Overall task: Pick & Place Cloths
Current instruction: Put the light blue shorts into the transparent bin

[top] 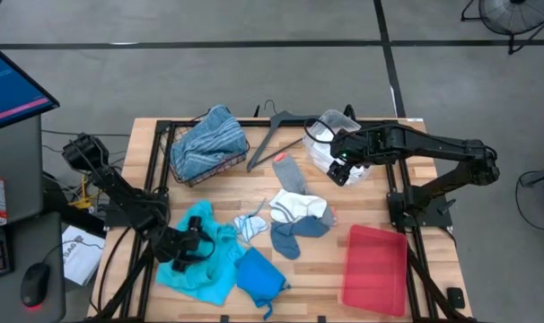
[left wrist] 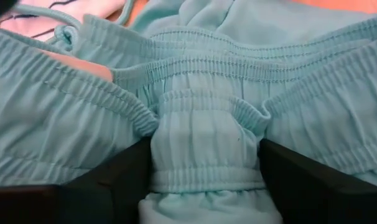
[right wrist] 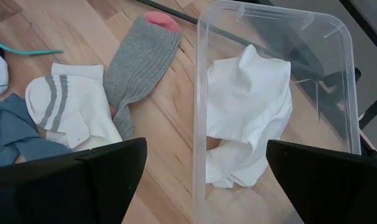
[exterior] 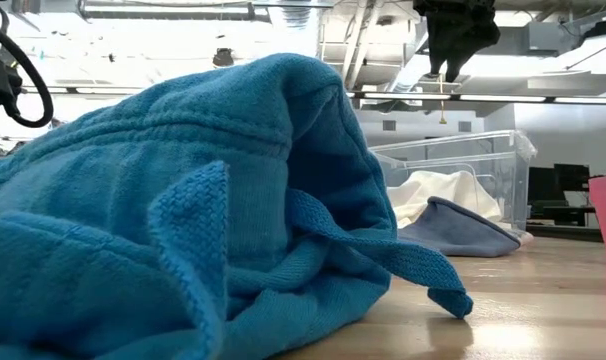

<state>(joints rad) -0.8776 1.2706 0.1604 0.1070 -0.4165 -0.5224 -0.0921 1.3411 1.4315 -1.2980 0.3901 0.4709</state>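
Observation:
A turquoise garment (top: 205, 260) lies crumpled on the table's near left. My left gripper (top: 189, 242) is down on it, closing on its gathered waistband. Next to it lie a bright blue cloth (top: 258, 274), white striped socks (top: 294, 206), blue-grey socks (top: 294, 235) and a grey sock with a pink toe (right wrist: 139, 56). My right gripper (right wrist: 204, 186) hangs open above the near edge of a clear bin (top: 330, 144). A white cloth (right wrist: 247, 112) lies in the bin. My left gripper has a bunched ridge of the turquoise garment's elastic waistband (left wrist: 207, 124) between its two fingers (left wrist: 123, 180), which touch it on both sides. The cloth puckers where they meet it. The fingers slant down from above. The garment lies on the table.
A wire basket (top: 169, 166) with a blue-white striped cloth (top: 209, 139) stands at the far left, a grey hanger (top: 272, 135) beside it. A red tray (top: 375, 269) lies at the near right. A small striped sock (top: 250, 224) lies mid-table.

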